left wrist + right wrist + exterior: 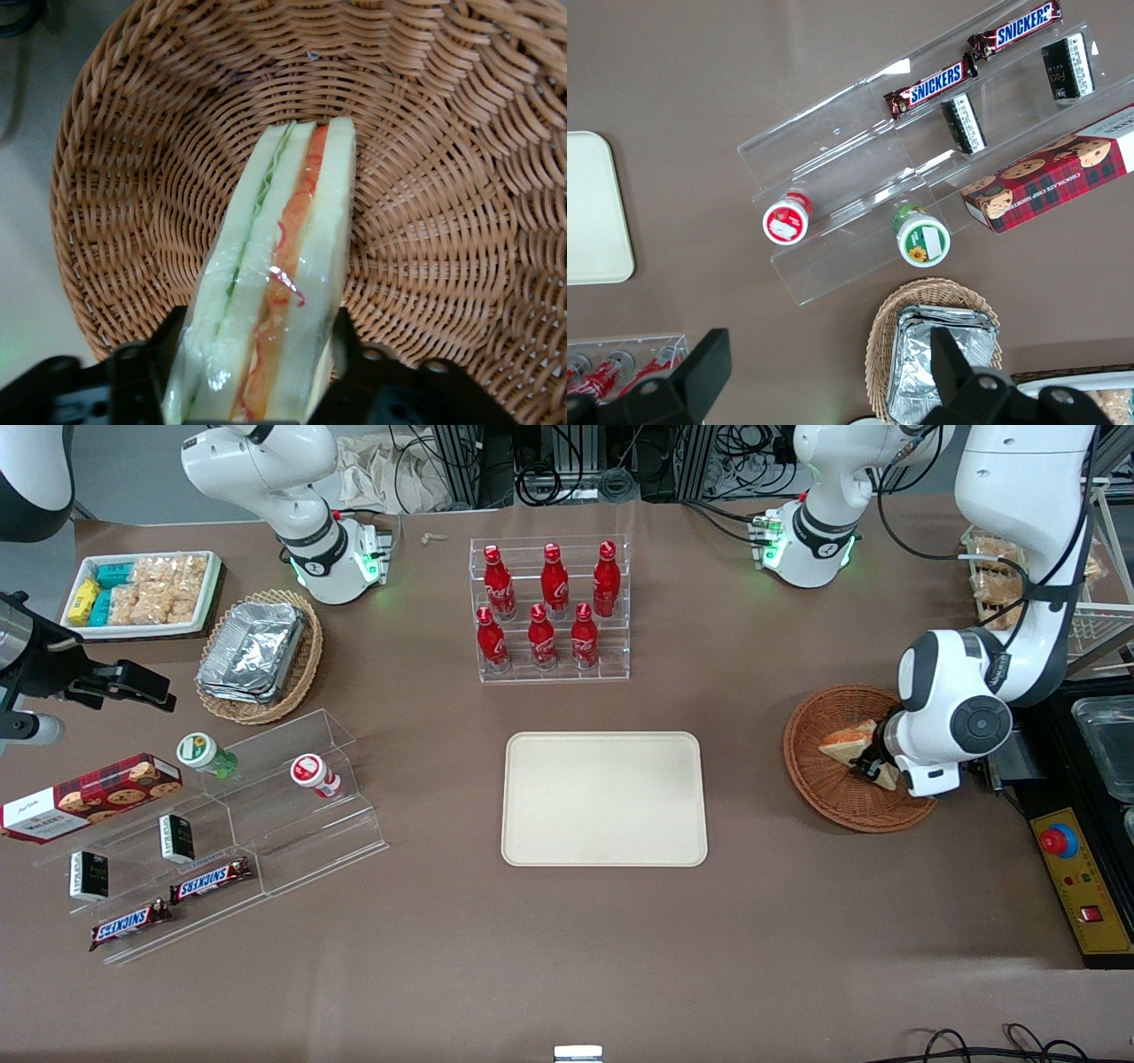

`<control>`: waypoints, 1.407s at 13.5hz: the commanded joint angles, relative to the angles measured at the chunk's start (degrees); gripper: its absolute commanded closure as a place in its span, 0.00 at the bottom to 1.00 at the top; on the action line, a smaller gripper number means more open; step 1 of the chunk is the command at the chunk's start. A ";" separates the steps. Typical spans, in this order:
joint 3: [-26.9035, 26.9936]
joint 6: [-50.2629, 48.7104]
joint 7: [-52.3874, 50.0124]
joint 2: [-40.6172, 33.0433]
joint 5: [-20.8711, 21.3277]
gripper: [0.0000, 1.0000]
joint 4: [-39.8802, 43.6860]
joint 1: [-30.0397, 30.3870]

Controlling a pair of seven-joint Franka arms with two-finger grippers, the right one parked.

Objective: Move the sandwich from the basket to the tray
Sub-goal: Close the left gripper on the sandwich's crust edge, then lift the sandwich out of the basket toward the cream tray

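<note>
The sandwich (275, 292), a plastic-wrapped wedge of white bread with orange-red and green filling along its cut edge, stands on edge in the round reddish-brown wicker basket (425, 177). My left arm's gripper (261, 354) is down in the basket (824, 784), shut on the sandwich (849, 742), with a black finger (168, 345) pressed against each bread face. The cream-beige tray (604, 797) lies flat beside the basket, toward the parked arm's end, with nothing on it.
A clear rack of red cola bottles (549, 607) stands farther from the front camera than the tray. A yellow box with a red stop button (1076, 877) sits at the working arm's end. A tan oval basket of foil trays (257, 655) and an acrylic snack stand (221, 824) lie toward the parked arm's end.
</note>
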 commanded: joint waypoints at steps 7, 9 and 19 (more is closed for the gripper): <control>-0.80 -8.23 7.57 -6.34 0.50 1.00 4.86 -0.44; -2.82 -11.23 13.71 -9.77 0.58 1.00 5.22 -0.44; -19.34 -14.50 31.58 -10.32 -3.63 1.00 15.67 -0.09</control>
